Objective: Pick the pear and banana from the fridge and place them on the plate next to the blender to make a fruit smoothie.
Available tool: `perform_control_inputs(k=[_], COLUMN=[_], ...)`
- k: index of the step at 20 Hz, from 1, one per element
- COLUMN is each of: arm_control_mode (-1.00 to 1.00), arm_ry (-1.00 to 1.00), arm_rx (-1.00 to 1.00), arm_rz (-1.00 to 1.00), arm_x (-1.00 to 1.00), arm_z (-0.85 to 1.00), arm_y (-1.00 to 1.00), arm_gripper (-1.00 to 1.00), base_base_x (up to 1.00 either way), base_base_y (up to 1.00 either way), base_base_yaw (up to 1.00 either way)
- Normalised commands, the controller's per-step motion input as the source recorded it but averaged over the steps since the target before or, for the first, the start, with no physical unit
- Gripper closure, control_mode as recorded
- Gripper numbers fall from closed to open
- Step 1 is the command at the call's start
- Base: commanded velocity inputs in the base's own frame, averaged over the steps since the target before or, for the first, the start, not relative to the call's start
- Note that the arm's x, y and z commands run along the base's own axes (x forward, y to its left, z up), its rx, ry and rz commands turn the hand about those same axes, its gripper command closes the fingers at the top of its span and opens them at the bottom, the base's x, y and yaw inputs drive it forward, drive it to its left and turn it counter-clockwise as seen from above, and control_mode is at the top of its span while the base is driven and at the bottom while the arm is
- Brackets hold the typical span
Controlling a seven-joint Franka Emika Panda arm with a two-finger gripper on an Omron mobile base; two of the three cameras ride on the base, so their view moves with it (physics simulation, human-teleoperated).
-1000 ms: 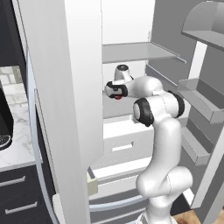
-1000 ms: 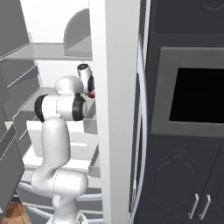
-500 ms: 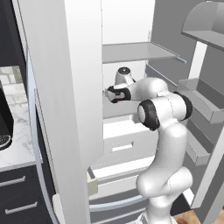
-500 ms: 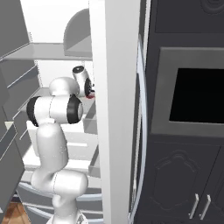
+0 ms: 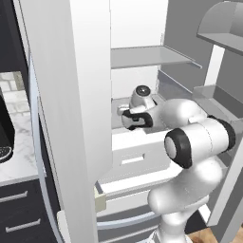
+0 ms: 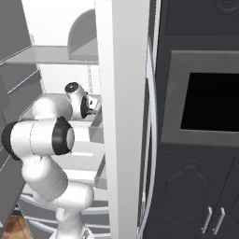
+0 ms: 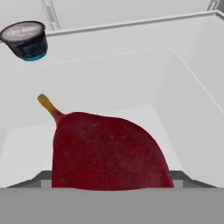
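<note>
Right up close in the hand view, the pear (image 7: pixel 107 151) is very big and dark red, with a small yellow stem sticking up to the left. It sits low in the middle of that view, just where the pincer's tips would be, but the tips are hidden behind it, so I cannot tell if the pincer is gripping the pear or just near it. Under and behind the pear is a white shelf floor with low white walls. Farther back, near the far left corner of that shelf, is a tiny dark cup (image 7: pixel 26 40) with a blue bottom, well apart from the pear. From the left base view, the white arm bends up from the lower right and reaches into the fridge (image 5: pixel 142 57). The pincer (image 5: pixel 127 118) is at the end of the arm, low over the shelf that lies above the white drawers (image 5: pixel 137 156). A bit of dark shows at the hand there, but it is too small to tell what it is. From the right base view, the hand (image 6: pixel 91 108) reaches to the right toward a tall white panel of the fridge, and a bit of red shows at its tip. On the left edge of the left base view is a pale stone counter (image 5: pixel 16 161) with a black machine (image 5: pixel 4 133) on it. Past the fridge in the right base view is a dark wall with an oven (image 6: pixel 205 102).
</note>
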Motion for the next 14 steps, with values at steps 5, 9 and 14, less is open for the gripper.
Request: perform_control_inputs(k=[5, 9, 14], arm_control_mode=[-1.00, -1.00, -1.00], arm_ry=[0.09, 0.11, 0.02], arm_rx=[0.03, 0.00, 0.00], arm_rz=[0.00, 0.00, -0.02], arm_x=[-0.81, -0.72, -0.88], arm_z=[0.67, 0.56, 0.26], arm_y=[0.00, 0.00, 0.00], arm_gripper=[1.00, 1.00, 1.00], base_base_x=[0.00, 0.00, 0.00], base_base_y=[0.00, 0.00, 0.00], base_base_yaw=[0.00, 0.00, 0.00])
